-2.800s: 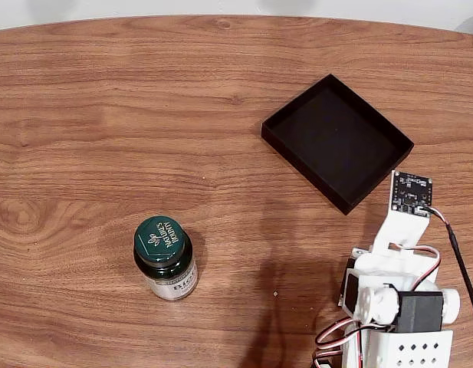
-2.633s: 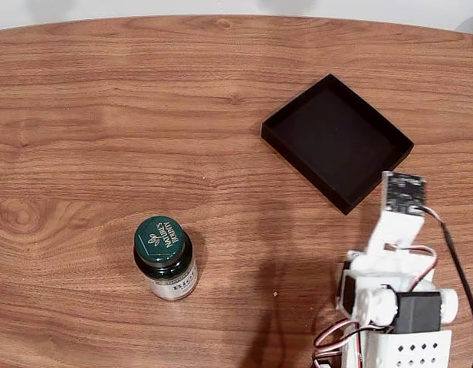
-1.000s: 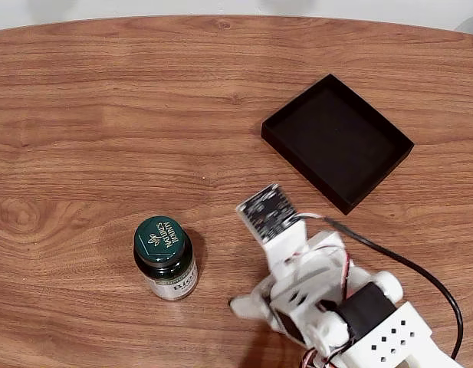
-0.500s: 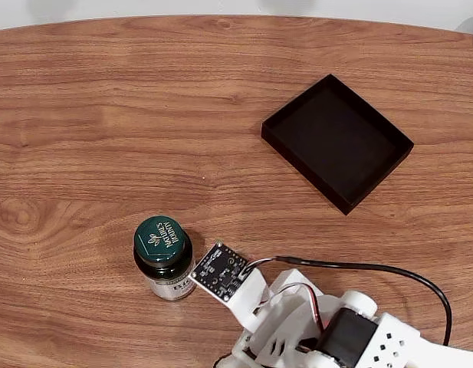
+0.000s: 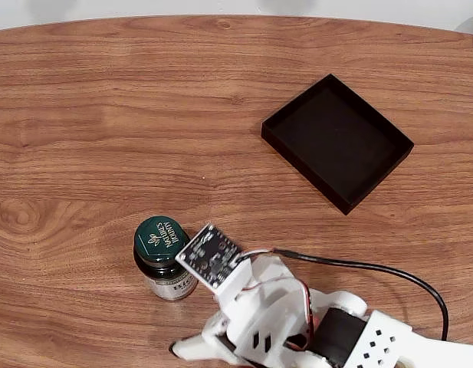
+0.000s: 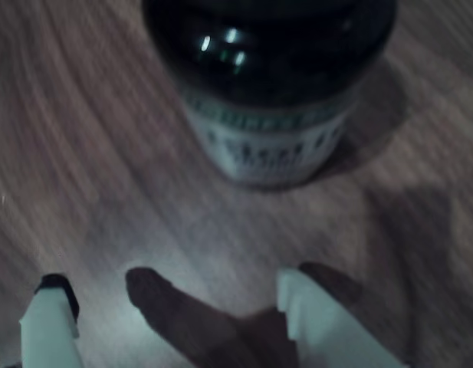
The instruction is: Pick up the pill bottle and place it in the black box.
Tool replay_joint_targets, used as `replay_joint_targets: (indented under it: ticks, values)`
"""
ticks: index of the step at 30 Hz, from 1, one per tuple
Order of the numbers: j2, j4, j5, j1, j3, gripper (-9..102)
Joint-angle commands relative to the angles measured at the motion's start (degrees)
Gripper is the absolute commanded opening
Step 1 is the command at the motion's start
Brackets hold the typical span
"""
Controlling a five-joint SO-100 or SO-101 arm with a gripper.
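Note:
The pill bottle [image 5: 161,244], a dark green jar with a green lid and whitish label, stands upright on the wooden table [image 5: 106,115] at lower left in the fixed view. The white arm [image 5: 274,322] reaches toward it from the bottom edge, and its wrist camera board [image 5: 208,257] overlaps the bottle's right side. In the wrist view the bottle [image 6: 270,100] stands close ahead of my gripper [image 6: 175,307]. The gripper is open, its white fingertips [image 6: 297,295] apart and nothing between them. The black box [image 5: 336,142] lies empty at upper right.
A black cable [image 5: 359,268] runs from the camera board to the right across the table. The table's far rounded edge [image 5: 236,17] runs along the top of the fixed view.
The arm has swung from beside the black box leftward across the table's front and now sits right by the bottle. Bottle and box have not moved.

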Motion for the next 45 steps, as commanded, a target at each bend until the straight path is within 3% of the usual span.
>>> replay_joint_targets:
  ticks: [1, 9, 23, 45]
  values:
    - [-1.5, -5.7, 1.9, 3.2, -0.8, 33]
    - [-5.2, -11.1, 4.0, 9.2, -0.8, 37]
    - [-7.4, -13.4, 4.7, 10.7, -0.8, 55]
    - [-17.1, -31.5, 6.2, 12.0, -1.2, 58]
